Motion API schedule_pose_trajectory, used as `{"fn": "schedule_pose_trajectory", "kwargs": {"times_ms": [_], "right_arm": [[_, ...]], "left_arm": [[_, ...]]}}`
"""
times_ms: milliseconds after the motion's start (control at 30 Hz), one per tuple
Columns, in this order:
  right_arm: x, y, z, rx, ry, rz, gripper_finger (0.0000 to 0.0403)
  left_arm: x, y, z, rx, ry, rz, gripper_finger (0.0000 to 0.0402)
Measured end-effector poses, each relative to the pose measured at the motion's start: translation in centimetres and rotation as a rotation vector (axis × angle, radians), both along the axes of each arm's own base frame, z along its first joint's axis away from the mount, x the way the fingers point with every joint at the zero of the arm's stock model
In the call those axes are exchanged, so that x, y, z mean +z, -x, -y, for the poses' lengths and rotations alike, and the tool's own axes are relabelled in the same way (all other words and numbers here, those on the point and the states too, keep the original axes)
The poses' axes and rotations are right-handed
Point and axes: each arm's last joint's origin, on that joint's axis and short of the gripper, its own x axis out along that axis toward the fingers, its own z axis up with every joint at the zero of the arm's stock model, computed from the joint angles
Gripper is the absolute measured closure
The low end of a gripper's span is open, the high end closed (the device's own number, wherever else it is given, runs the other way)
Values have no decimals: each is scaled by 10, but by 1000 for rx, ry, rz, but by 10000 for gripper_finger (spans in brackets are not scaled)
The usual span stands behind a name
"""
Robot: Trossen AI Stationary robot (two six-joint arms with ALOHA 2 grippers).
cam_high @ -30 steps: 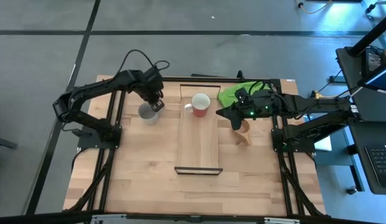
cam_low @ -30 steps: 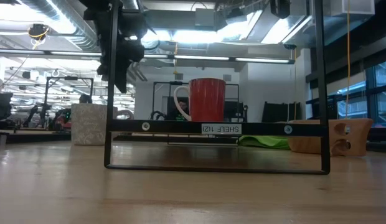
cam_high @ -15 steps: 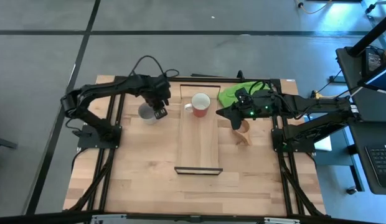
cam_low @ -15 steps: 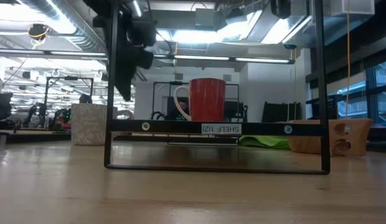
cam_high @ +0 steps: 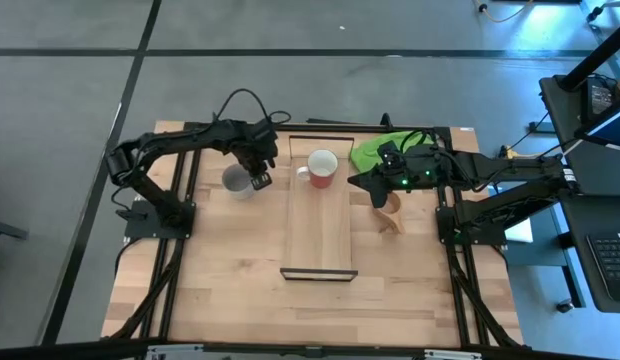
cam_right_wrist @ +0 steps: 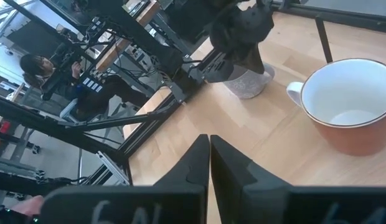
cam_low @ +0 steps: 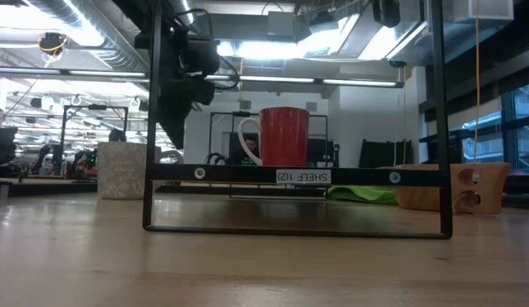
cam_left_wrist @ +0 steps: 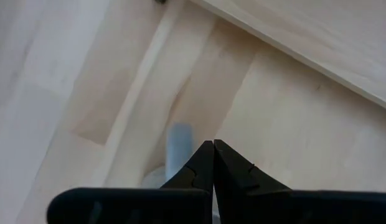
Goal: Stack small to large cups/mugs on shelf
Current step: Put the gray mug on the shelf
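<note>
Red mug [cam_high: 323, 167] on shelf [cam_high: 318, 225] far end. Left gripper [cam_high: 260, 180] fingers together, empty, beside grey mug [cam_high: 237, 181]. Likely next: spread fingers, realign over rim. Right gripper [cam_high: 362, 182] together, near wooden cup [cam_high: 391, 213].

The left claw [cam_high: 258, 176] covered part of the grey mug [cam_high: 237, 181] from above. Up close, that mug [cam_left_wrist: 175, 149] was only a blur behind the claw's tips. The red mug [cam_right_wrist: 350, 102] ran off the picture's edge. The green cloth [cam_low: 361, 194] peeked out behind the shelf [cam_low: 294, 176].
</note>
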Motion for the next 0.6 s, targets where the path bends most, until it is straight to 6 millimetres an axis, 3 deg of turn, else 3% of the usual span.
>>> {"fn": "schedule_pose_trajectory", "kwargs": {"times_ms": [600], "right_arm": [[0,0,0,-2,3,0,386]], "left_arm": [[-1,26,-30,91,-52,-88,401]]}}
